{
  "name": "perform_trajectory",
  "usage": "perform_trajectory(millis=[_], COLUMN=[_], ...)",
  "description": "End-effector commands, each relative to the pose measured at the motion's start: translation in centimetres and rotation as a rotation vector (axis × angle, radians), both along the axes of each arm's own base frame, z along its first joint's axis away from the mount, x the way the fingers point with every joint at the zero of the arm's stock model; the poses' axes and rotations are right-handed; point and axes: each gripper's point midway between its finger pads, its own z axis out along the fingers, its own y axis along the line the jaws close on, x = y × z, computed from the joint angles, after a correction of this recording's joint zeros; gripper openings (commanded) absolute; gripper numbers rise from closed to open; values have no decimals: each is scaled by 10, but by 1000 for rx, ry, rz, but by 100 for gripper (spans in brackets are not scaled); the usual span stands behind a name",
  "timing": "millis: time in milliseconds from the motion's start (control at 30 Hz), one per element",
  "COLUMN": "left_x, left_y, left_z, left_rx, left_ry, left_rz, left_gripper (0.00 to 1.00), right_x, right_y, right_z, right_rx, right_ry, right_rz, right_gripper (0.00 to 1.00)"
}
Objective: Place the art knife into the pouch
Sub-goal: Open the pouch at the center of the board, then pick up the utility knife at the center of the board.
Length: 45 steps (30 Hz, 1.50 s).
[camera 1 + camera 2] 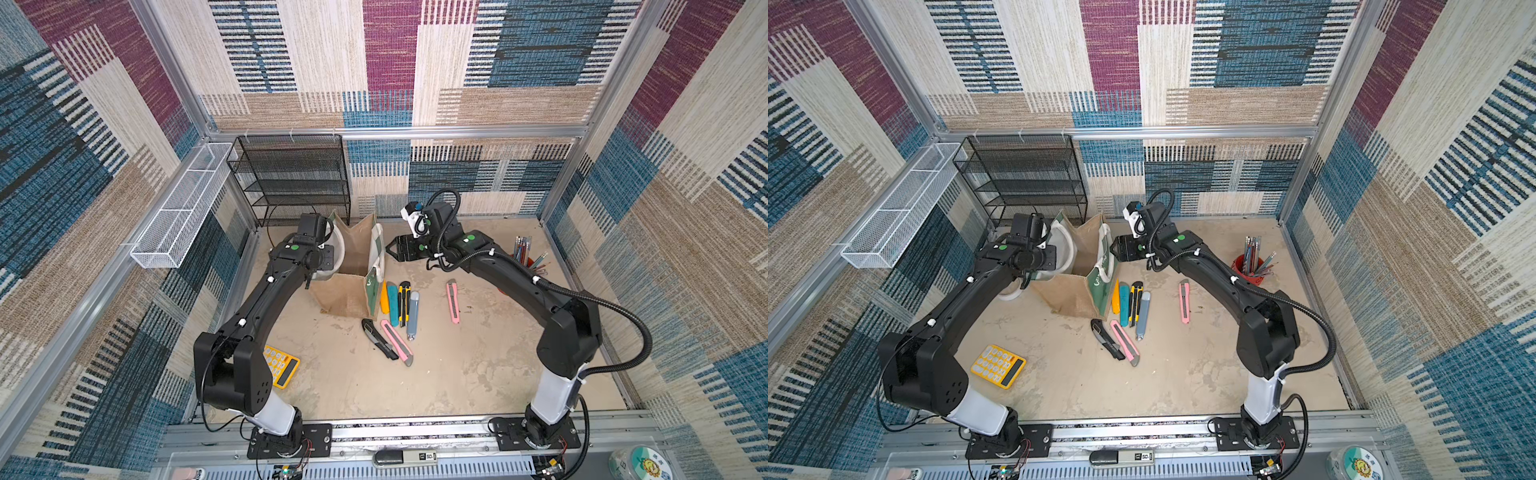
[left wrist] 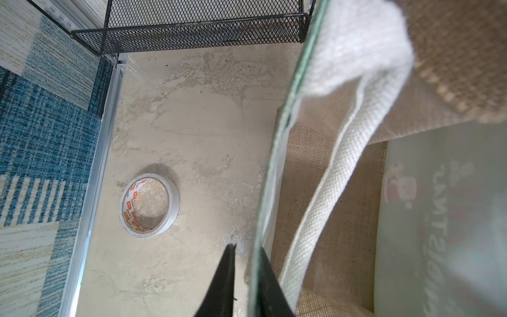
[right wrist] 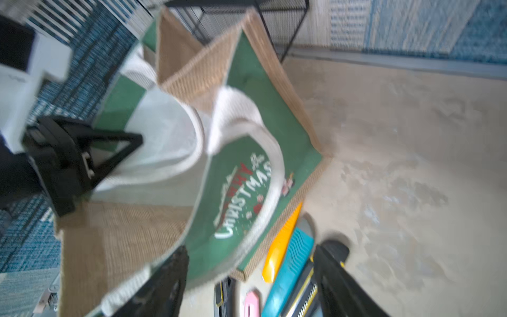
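Observation:
The pouch (image 1: 353,295) (image 1: 1075,295), a tan burlap tote with green "Christmas" panels (image 3: 247,109), stands open at the back left of the table. My left gripper (image 1: 328,259) (image 2: 248,247) is shut on the green top edge of its left panel, beside a white handle (image 2: 329,178). My right gripper (image 1: 392,249) (image 3: 255,247) hangs open at the pouch's right panel, with nothing held between its fingers. Several art knives lie on the table right of the pouch: yellow (image 1: 384,297), teal (image 1: 393,303), black-and-yellow (image 1: 404,303), grey (image 1: 412,313), black (image 1: 379,338) and pink (image 1: 397,340). Another pink one (image 1: 453,301) lies apart.
A black mesh rack (image 1: 291,178) stands behind the pouch and a white mesh basket (image 1: 183,203) hangs on the left wall. A red pen cup (image 1: 1250,264) is at the right, a yellow calculator (image 1: 282,365) front left, a tape roll (image 2: 149,204) left of the pouch.

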Motion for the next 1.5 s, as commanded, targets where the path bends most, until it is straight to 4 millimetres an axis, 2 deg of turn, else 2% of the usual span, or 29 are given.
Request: perform_trajectory(millis=[0,67,167,200,333,533,833,1067,1267,1467], left_x=[4,1,-2,-3,-5,-7,-10,-9,-11,-12], left_y=[-7,-10,-13,-14,-14,-17,-21,-24,-25,-28], left_z=[14,16,18,20,22,19,21,20,15,16], left_rx=[-43,-65,-90,-95,-98,-115,-136,-146,-149,-155], left_ry=[-55,-66,-83,-91,-122,-109,-119,-117,-103,-105], left_rz=[-25,-35,-45,-46,-54,-69,-80,-94,-98,-106], left_gripper=[0,0,0,0,0,0,0,0,0,0], right_x=[0,-9,-16,-16,-11,1,12,7,5,1], right_y=[-24,-42,-72,-81,-110,-133,-152,-167,-183,-180], right_z=[-19,-48,-85,-92,-103,-120,-143,-169,-180,-192], right_rx=[-41,-91,-136,-144,-193,-182,-191,-239,-285,-254], right_ry=[-28,33,136,154,151,214,273,317,324,355], right_rz=[-113,-161,-249,-280,-369,-398,-417,-444,-489,-454], right_gripper=[68,64,48,45,46,43,42,42,42,41])
